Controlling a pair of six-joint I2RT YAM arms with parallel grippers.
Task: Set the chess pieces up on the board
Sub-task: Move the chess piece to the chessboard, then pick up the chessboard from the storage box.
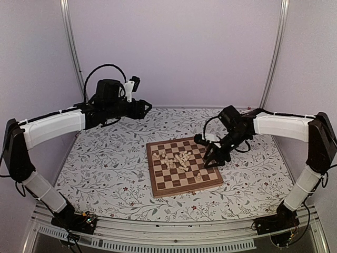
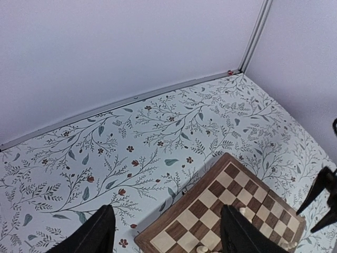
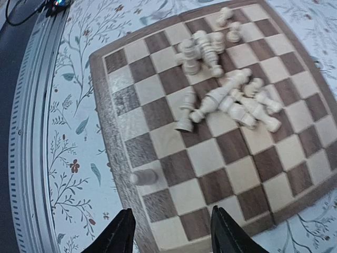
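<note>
The board (image 1: 171,184) lies in the middle of the floral cloth. Most chess pieces (image 1: 176,158) lie in a loose heap on its centre squares, several of them tipped over (image 3: 226,103). One piece (image 3: 143,176) stands alone on an edge square near the border, also seen from above (image 1: 198,178). My right gripper (image 3: 171,237) hovers open just above the board's right corner (image 1: 212,159), with nothing between its fingers; the lone piece is a little beyond its left finger. My left gripper (image 2: 168,234) is open and empty, held high over the table's back left (image 1: 146,107).
The floral tablecloth (image 1: 105,158) surrounds the board on all sides. White walls and metal posts (image 1: 73,47) close the back and sides. A metal rail (image 1: 174,232) runs along the near edge. The right gripper's dark fingers (image 2: 322,196) show in the left wrist view.
</note>
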